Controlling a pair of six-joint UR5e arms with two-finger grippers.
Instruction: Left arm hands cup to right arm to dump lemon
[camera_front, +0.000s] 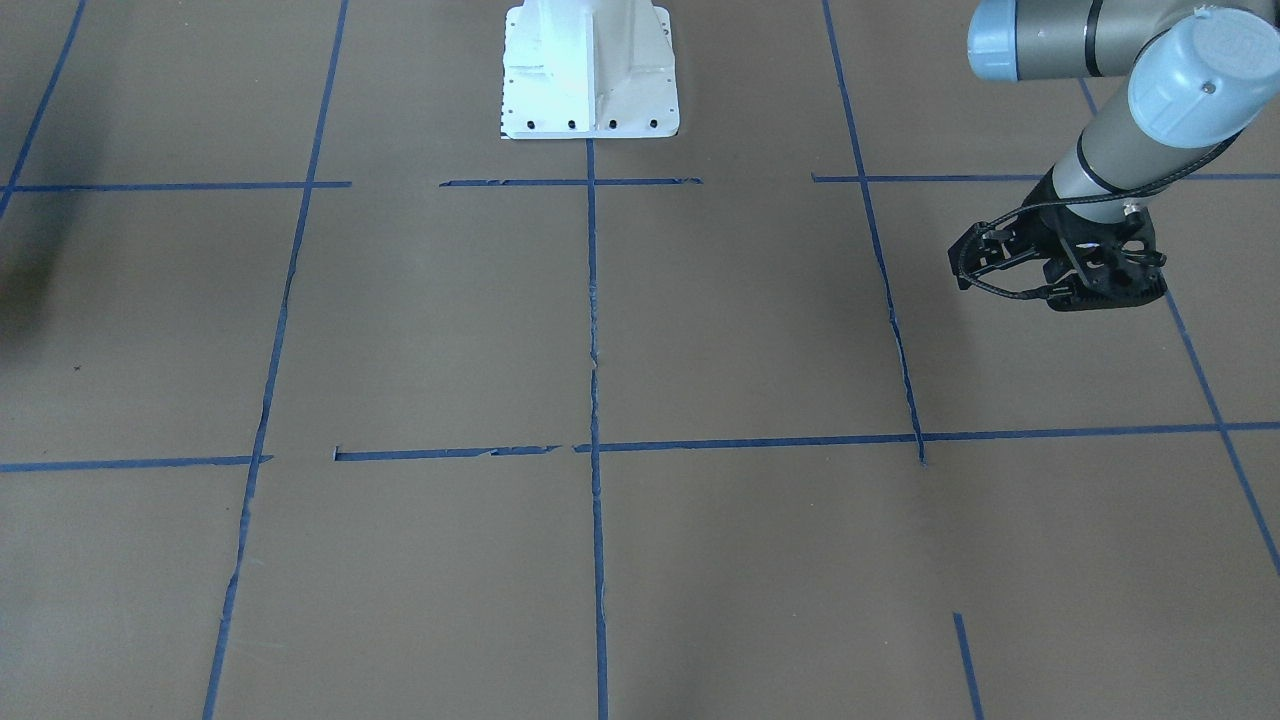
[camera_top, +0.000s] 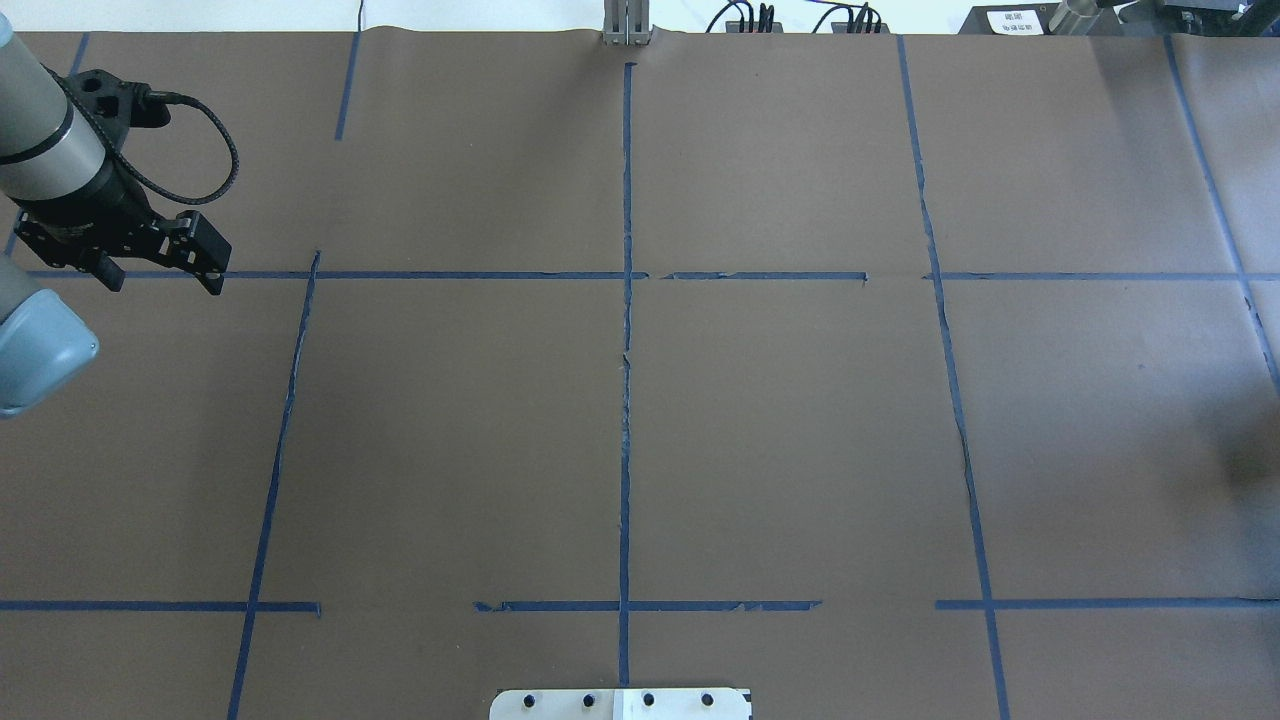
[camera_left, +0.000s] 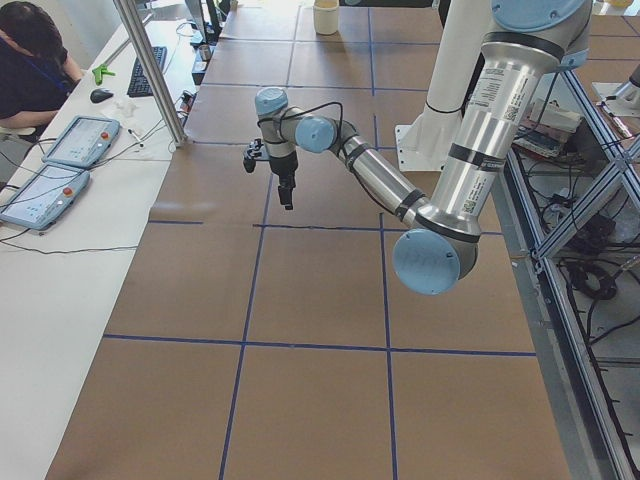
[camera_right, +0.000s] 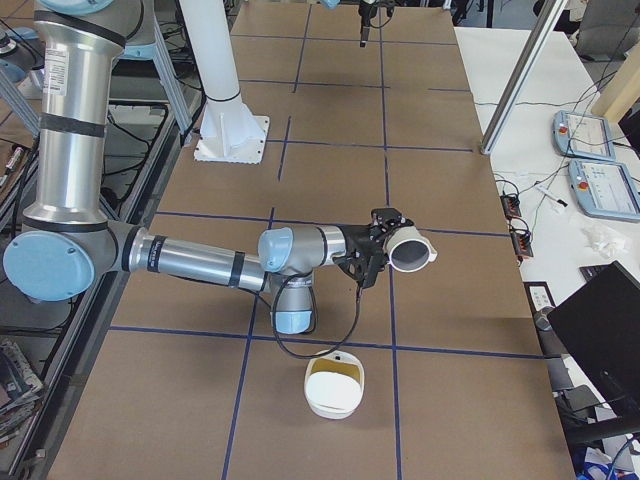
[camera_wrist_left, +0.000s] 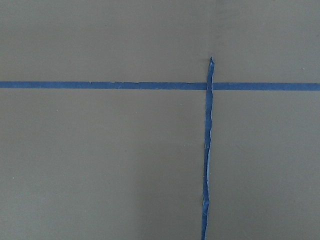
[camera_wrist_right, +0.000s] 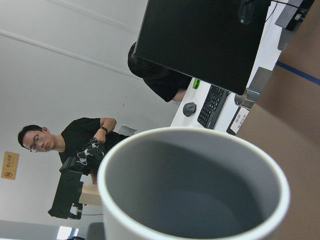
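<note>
We record the small white ribbed mug tipped sideways at the tip of the black right pincer, whose jaw spread we cannot tell, the black open-frame left pincer wide open and empty; a slack hold would drop the mug onto the brown table below.

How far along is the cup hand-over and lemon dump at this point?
Done: the hand-over. The left gripper is bare and far from the cup. In hand: the right arm carries the cup, tipped on its side, near a white bowl; the wrist view shows no lemon inside it. Left: confirming the lemon's landing, which I cannot make out.
</note>
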